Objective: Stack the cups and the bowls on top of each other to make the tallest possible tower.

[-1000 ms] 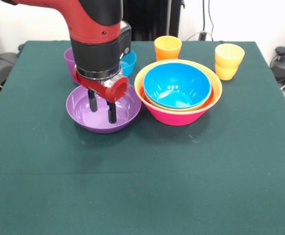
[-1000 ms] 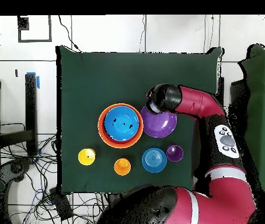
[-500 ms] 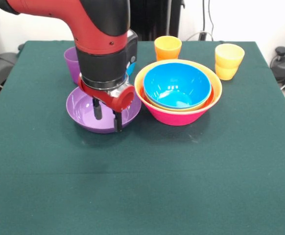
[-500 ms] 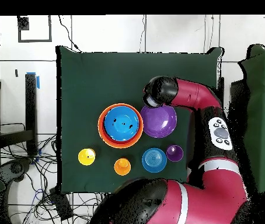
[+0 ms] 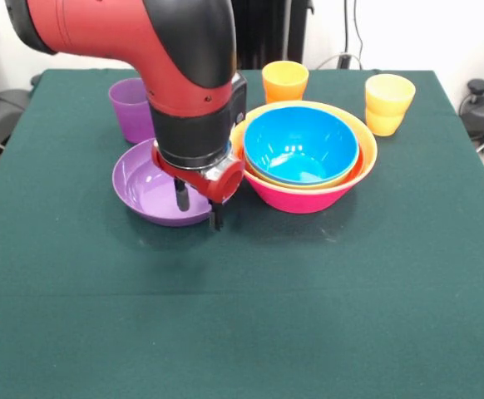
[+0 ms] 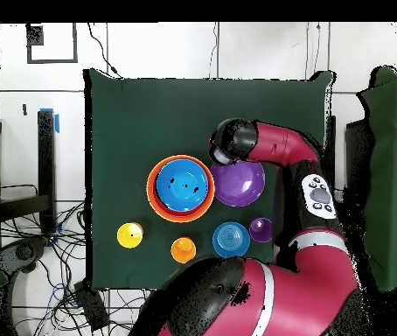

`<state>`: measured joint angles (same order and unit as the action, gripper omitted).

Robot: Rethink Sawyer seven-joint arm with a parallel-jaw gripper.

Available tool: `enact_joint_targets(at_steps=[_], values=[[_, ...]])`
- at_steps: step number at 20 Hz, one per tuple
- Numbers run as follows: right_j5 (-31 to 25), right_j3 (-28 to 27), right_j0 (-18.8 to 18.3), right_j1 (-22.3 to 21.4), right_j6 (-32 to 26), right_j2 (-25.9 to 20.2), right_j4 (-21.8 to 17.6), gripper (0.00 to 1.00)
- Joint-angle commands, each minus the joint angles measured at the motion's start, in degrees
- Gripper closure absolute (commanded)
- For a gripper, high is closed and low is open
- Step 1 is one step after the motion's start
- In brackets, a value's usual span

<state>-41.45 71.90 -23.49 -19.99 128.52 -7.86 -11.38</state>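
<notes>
Green table (image 5: 350, 291); arm bent down, gripper (image 5: 198, 207) spread, straddling purple bowl (image 5: 146, 187) near rim.

The tower (image 5: 302, 193), a pink bowl holding orange and blue bowls, sits upright right of the purple bowl (image 5: 146, 189). Far behind stand a purple cup (image 5: 129, 109), an orange cup (image 5: 284, 81) and, rightmost, a yellow cup (image 5: 388, 103).

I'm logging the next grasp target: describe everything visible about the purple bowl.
The purple bowl is glossy plastic, round, shallow, upright and empty, resting on the green table just beside the pink-based tower. The gripper is open, straddling its near rim, one finger inside and one outside. The purple cup stands behind it.
</notes>
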Motion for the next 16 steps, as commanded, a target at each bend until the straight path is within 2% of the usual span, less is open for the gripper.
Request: enact_joint_targets(at_steps=[1,7,16], values=[[4.6,0.5,1.4,3.7,-1.5,-2.7,-2.7,0.00],[5.2,0.1,1.8,4.5,-1.4,-2.2,-2.9,0.00],[7.6,-3.2,2.2,8.7,-1.7,-1.4,-3.8,0.00]])
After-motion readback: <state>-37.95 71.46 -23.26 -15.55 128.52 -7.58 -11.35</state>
